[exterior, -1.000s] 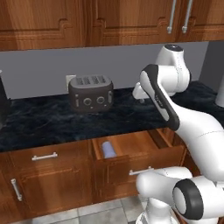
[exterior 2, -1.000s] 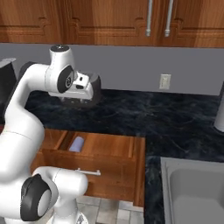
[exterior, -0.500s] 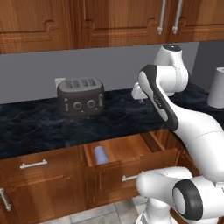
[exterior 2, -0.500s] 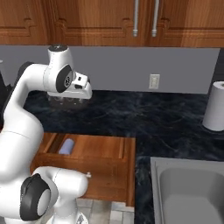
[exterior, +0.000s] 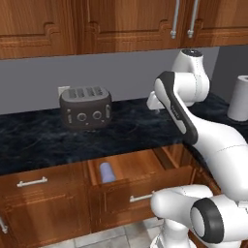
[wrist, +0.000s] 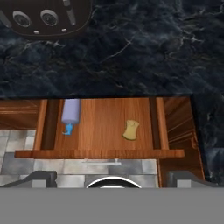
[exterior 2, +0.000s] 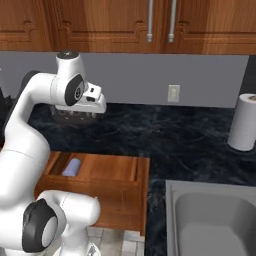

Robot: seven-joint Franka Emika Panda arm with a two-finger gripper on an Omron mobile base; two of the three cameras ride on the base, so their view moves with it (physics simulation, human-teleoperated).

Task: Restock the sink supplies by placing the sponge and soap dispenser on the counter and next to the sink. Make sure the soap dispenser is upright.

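The pale lavender soap dispenser (wrist: 70, 111) lies on its side in an open wooden drawer (wrist: 99, 136), its blue pump pointing at the drawer front. A small yellow sponge (wrist: 131, 130) lies flat in the same drawer, to its right. The dispenser also shows in the base views (exterior: 106, 172) (exterior 2: 73, 167). My gripper (wrist: 113, 177) hangs high over the black counter (wrist: 131, 52), above the drawer. It is open, fingertips (wrist: 41, 176) wide apart with nothing between them. The hand (exterior: 154, 102) (exterior 2: 93, 102) points down. The grey sink (exterior 2: 171, 189) sits at the right.
A dark toaster (exterior: 86, 107) stands on the counter (exterior: 38, 145) against the wall, left of the hand. A white paper towel roll (exterior 2: 243, 122) stands at the right, behind the sink. Wooden wall cabinets hang overhead. The pulled-out drawer (exterior 2: 112, 175) juts into the floor space.
The whole picture has slid left, so the base has driven right. The paper towel roll and more of the sink have come into view. The arm keeps its pose, gripper still open.
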